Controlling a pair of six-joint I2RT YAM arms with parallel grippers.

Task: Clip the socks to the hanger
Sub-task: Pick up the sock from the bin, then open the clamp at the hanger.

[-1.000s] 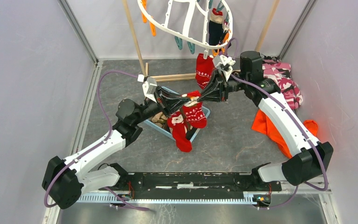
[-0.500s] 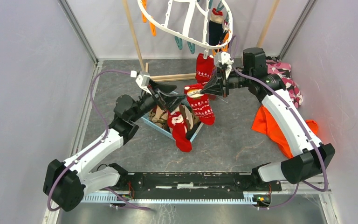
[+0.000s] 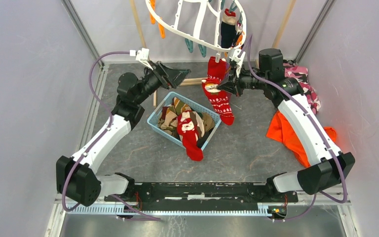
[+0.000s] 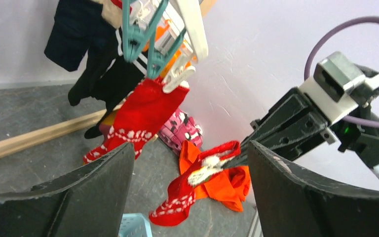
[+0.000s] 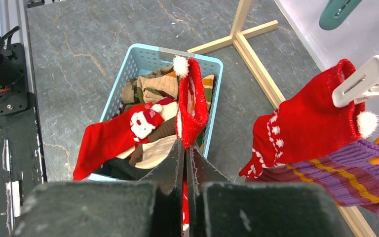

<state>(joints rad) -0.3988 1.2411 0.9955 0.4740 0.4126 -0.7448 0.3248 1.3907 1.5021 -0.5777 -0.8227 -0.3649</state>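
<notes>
Pulled my left hand [image 3: 180, 75] off red sock [image 3: 221, 101]: spread wide, empty, under hanger [image 3: 177, 29] left end; right hand [image 3: 220, 88] clamps sock.

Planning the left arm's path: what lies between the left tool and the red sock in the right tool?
Top view: only the wooden rack's base bar, low down, between left tool and red sock. Left wrist view: nothing between.

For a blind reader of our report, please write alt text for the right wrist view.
The shut end effector pinches a red sock; beyond it stands a blue basket of socks. At right, a second red sock hangs from a white clip.
</notes>
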